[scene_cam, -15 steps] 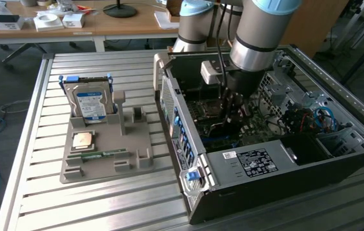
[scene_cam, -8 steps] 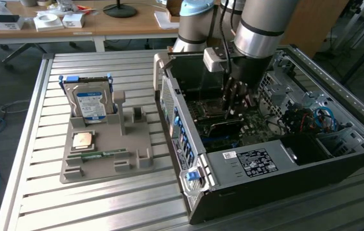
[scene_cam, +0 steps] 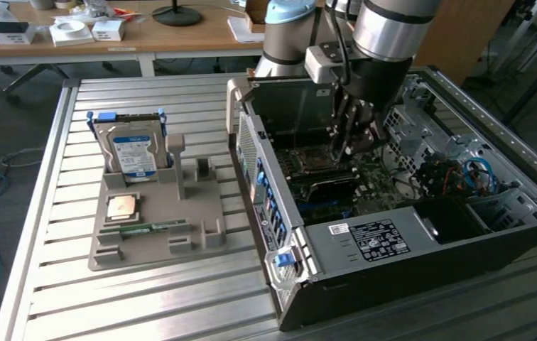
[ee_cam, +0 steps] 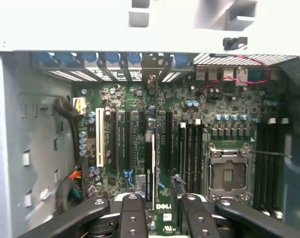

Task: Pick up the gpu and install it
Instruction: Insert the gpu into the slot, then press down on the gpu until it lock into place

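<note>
1. Exterior view: my arm (scene_cam: 382, 35) reaches from above into the open computer case (scene_cam: 496, 241), which lies on its side on the metal desk (scene_cam: 136, 298).
2. My fingers (scene_cam: 349, 138) are high inside the case, well above the motherboard (scene_cam: 344, 192) and near the CPU socket (scene_cam: 311, 160).
3. On the exterior view's left, a grey holder tray (scene_cam: 155, 220) stands on the desk, well apart from the case. It carries a silver hard drive (scene_cam: 136, 153) standing upright, a CPU chip (scene_cam: 121, 207) lying flat, and a narrow green memory stick (scene_cam: 145, 229).
4. Wrist view: my fingers (ee_cam: 162, 198) stand apart, with a clear gap between the two tips.
5. The gpu (ee_cam: 150, 158) is seen edge-on as a thin dark card. It stands upright on the motherboard (ee_cam: 229, 109), among the long expansion slots and beside the white slot (ee_cam: 99, 136).
6. The card's near end is in the gap between my fingertips, closer to one of them. I cannot tell if that pad touches it.
7. The empty CPU socket (ee_cam: 228, 173) is beside the memory slots (ee_cam: 192, 148).
</note>
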You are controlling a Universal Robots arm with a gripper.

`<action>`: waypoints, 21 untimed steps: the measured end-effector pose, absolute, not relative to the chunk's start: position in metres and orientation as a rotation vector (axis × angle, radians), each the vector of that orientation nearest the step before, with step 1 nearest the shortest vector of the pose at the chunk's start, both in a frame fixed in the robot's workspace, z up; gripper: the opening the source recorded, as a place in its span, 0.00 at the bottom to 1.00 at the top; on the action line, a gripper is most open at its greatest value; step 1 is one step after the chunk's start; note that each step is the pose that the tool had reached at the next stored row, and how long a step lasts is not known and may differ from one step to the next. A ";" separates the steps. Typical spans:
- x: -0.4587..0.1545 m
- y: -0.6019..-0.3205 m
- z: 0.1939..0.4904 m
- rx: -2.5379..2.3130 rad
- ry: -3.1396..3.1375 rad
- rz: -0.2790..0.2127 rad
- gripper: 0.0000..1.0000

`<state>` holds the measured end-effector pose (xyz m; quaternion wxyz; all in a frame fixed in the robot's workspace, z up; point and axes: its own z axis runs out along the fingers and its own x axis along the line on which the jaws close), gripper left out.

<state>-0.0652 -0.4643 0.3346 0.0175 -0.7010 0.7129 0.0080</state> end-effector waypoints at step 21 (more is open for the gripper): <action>-0.065 -0.464 0.361 -2.178 2.215 0.025 0.34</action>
